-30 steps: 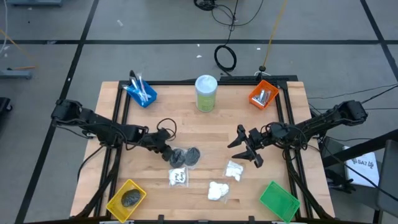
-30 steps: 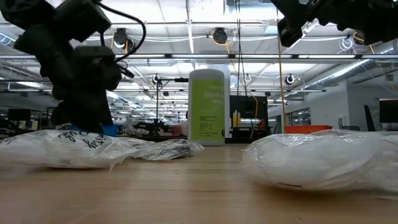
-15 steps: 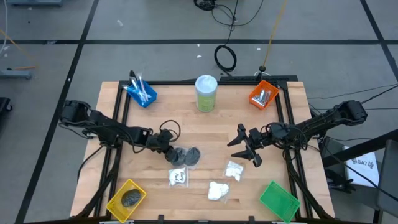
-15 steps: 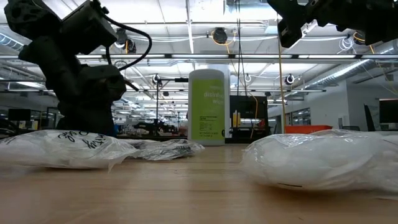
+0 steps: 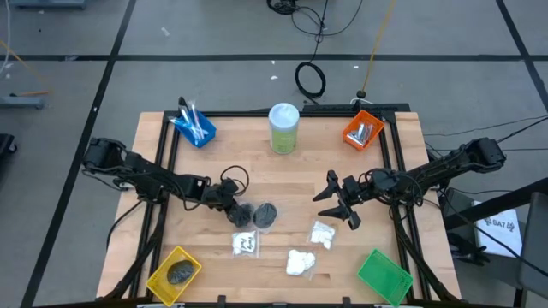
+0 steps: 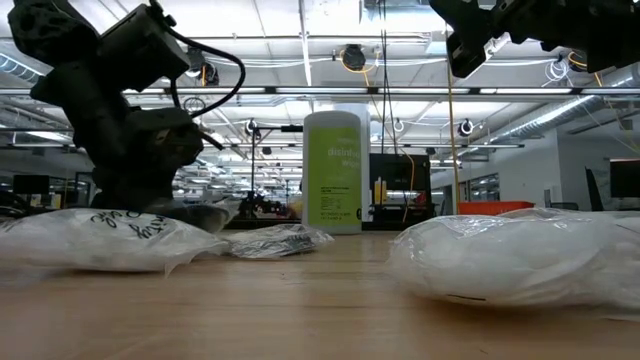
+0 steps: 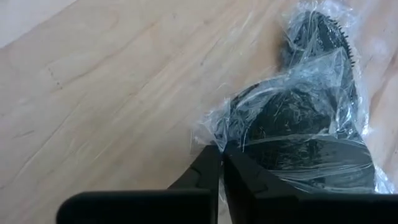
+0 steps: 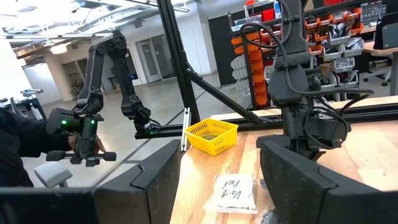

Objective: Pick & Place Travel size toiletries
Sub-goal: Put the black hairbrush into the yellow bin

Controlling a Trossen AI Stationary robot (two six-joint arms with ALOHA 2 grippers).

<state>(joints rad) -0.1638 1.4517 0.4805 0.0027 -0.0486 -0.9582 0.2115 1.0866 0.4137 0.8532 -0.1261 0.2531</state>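
Two dark grey round discs (image 5: 245, 215) (image 5: 266, 214), wrapped in clear plastic, lie on the wooden table left of its middle. My left gripper (image 5: 233, 204) is low at their left side, shut on the wrapper of the nearer disc (image 7: 292, 130). White packets (image 5: 246, 244) (image 5: 323, 233) (image 5: 300, 262) lie flat toward the near edge. My right gripper (image 5: 336, 204) hangs open above the table right of centre, with nothing between its fingers (image 8: 155, 180). My left gripper pinches the edge of the clear plastic wrapper (image 7: 214, 144) between its two fingertips, at the side of the disc that faces the table's left. The fingers come in low from the table's left, slanting down. The disc lies on the table inside its wrapper.
A tall pale-green canister (image 5: 283, 128) stands at the far middle. Bins sit at the corners: blue (image 5: 195, 128) with thin sticks, orange (image 5: 363, 130) with silver tubes, yellow (image 5: 175, 269) holding a dark disc, green (image 5: 384, 275). A black frame borders the table.
My left gripper has gone a little toward the table's right edge, up to the wrapped discs, staying low over the table, and has taken hold of the wrapper's edge. The discs lie where they were. My right arm has kept still.
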